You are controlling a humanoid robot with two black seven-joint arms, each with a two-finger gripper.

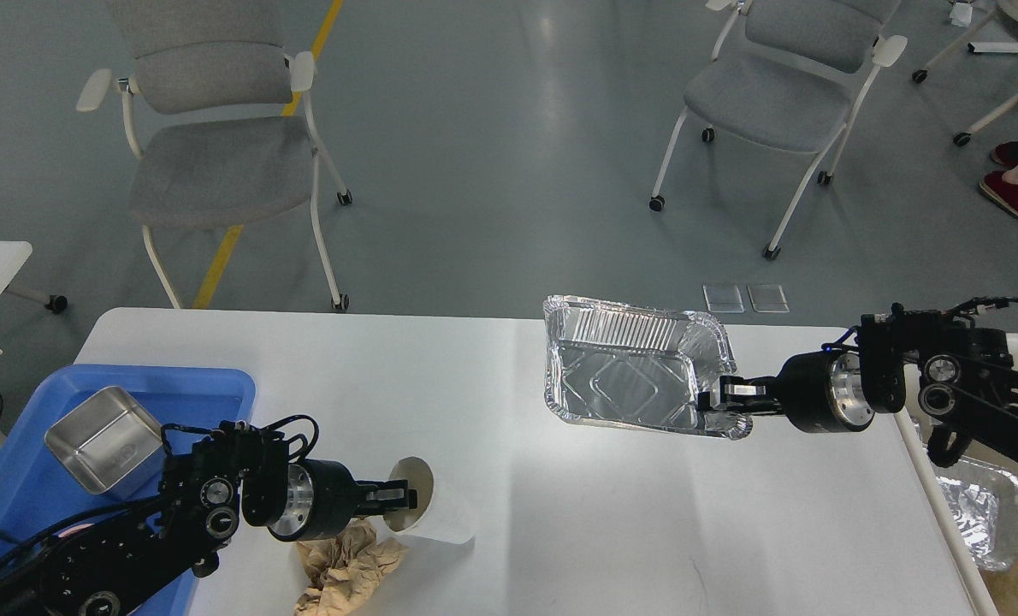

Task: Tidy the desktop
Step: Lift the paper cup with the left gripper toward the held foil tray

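Your right gripper (714,402) has its fingers clamped on the near right rim of the foil tray (633,368), which hangs tilted above the desktop (560,513), its open side facing you and its shadow falling on the white surface below. Your left gripper (402,496) grasps the rim of the white paper cup (432,509), one finger reaching into its mouth; the cup hangs tilted with the opening turned towards your arm. Just beside and below that gripper, a wad of crumpled brown paper (346,569) rests on the desktop near its front edge. Further left, the blue tray (218,385) sits on the desktop's left end, holding a square steel container (103,436) that is tipped at an angle. The desktop itself spans the lower view from side to side. Off its right edge, a second foil tray (984,513) lies in a bin, and two grey chairs (210,137) stand on the floor beyond
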